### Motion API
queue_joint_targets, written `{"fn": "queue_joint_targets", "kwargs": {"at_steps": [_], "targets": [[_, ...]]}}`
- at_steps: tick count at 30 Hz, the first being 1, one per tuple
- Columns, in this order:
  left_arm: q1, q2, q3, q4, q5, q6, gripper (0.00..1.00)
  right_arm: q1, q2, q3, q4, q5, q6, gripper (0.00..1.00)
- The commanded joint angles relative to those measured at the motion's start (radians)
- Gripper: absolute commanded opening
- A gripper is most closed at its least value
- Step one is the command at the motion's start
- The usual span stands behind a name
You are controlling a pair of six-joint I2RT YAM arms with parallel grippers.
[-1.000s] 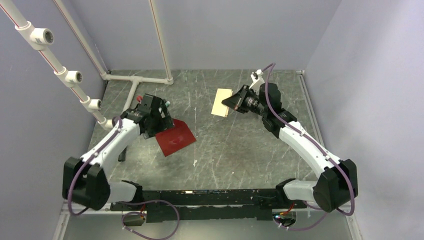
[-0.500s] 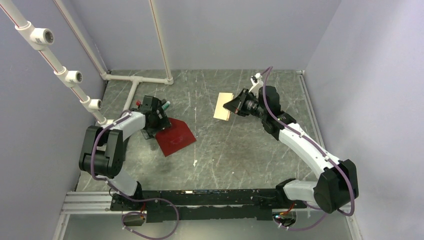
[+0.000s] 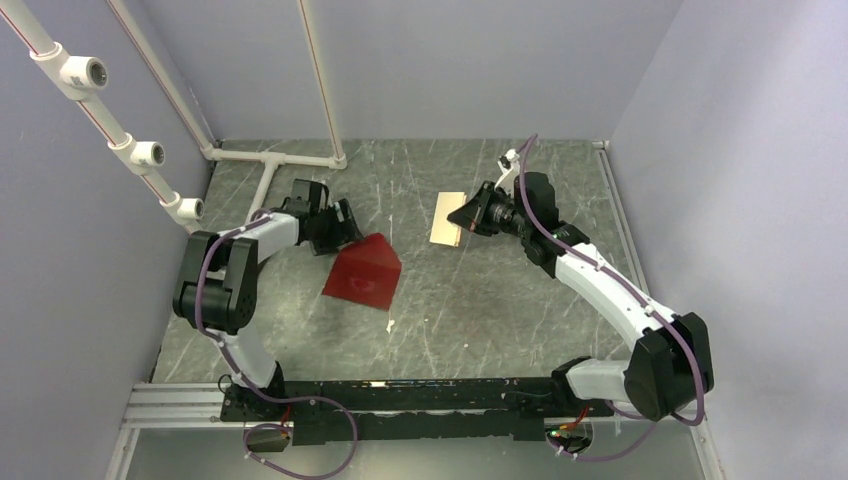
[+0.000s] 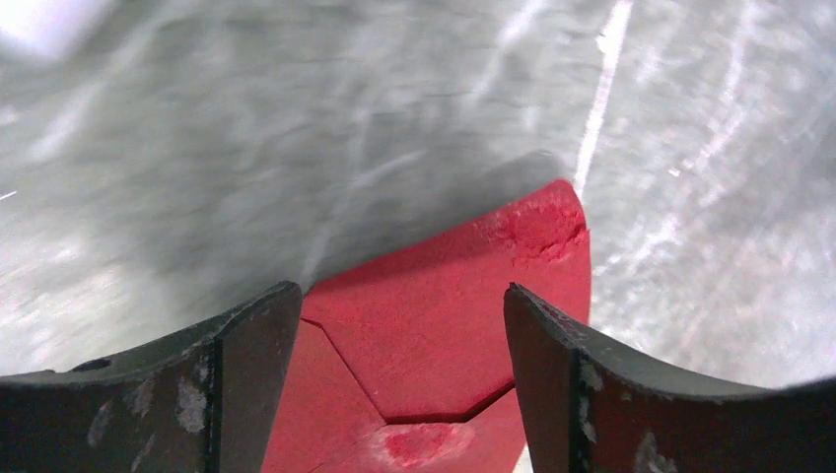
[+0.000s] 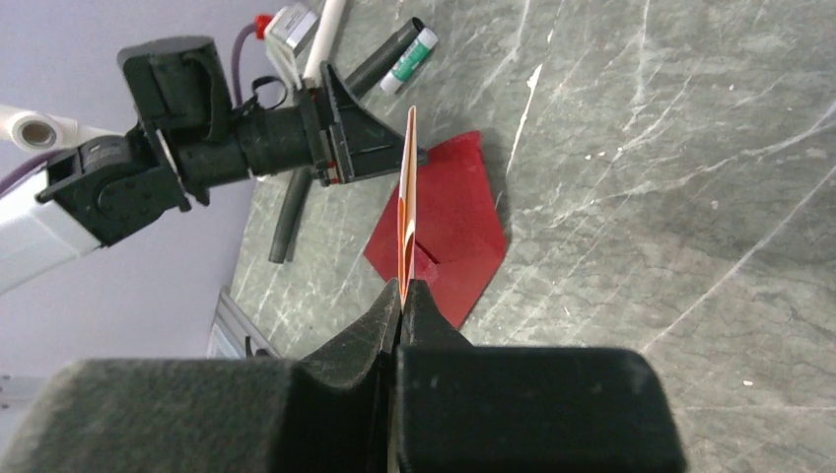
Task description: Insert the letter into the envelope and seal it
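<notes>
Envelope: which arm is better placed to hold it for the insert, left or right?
Left. The left gripper is open at the envelope, fingers either side of its red paper. The right gripper is shut on the letter, held on edge, clear of the envelope.

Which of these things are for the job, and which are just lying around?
For the job: red envelope, tan letter, green-and-white glue stick.
Just lying around: white pipes, tiny white scrap.
</notes>
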Motion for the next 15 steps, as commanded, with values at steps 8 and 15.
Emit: {"fn": "queue_joint_targets", "kwargs": {"at_steps": [8, 15], "targets": [[-0.135, 0.115, 0.115, 0.003, 0.270, 0.071, 0.78, 0.000, 0.036, -0.036, 0.033, -0.054, -0.034, 0.00], [-0.132, -0.043, 0.200, -0.173, 0.021, 0.029, 0.81, 0.044, 0.092, -0.053, 0.052, -0.133, -0.039, 0.00]]}}
